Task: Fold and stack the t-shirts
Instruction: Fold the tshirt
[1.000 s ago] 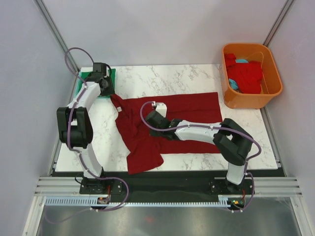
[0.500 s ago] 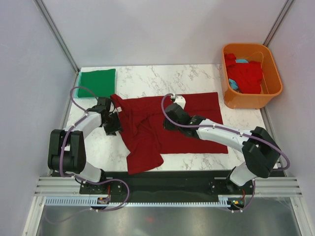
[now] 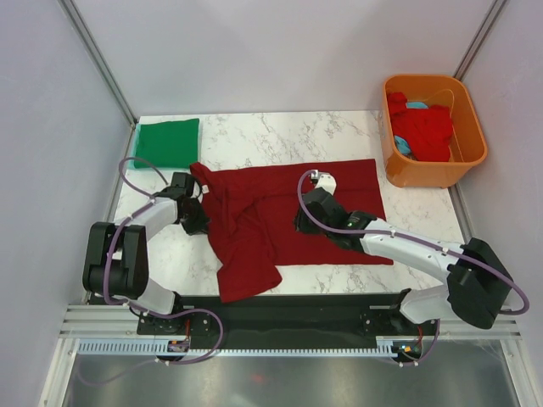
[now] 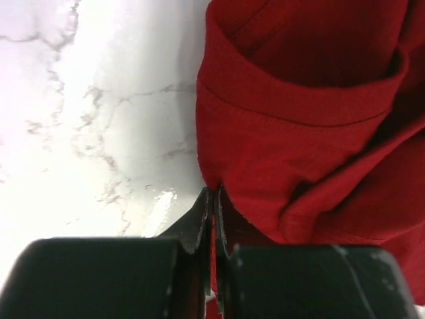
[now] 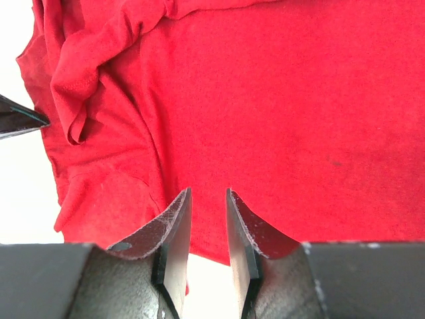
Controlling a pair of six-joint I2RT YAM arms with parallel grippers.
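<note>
Maroon t-shirt (image 3: 254, 233) lies mid-table, right half flat, left half bunched into folds, one sleeve trailing toward the near edge. Left gripper (image 4: 212, 194) has its jaws pressed together on the very edge of the hem at the shirt's left side, and the bite looks thin. Right gripper (image 5: 207, 196) is slightly spread over the flat middle, nothing between the jaws. Risk: such a shallow pinch slips off the hem on the first pull, or lifts only one layer of the bunch so the fold comes out crooked. With the right holding nothing, a pull could drag the whole shirt across the table (image 3: 280, 131). Folded green t-shirt (image 3: 167, 142) sits far left, other shirts in orange tub (image 3: 424, 176) far right
</note>
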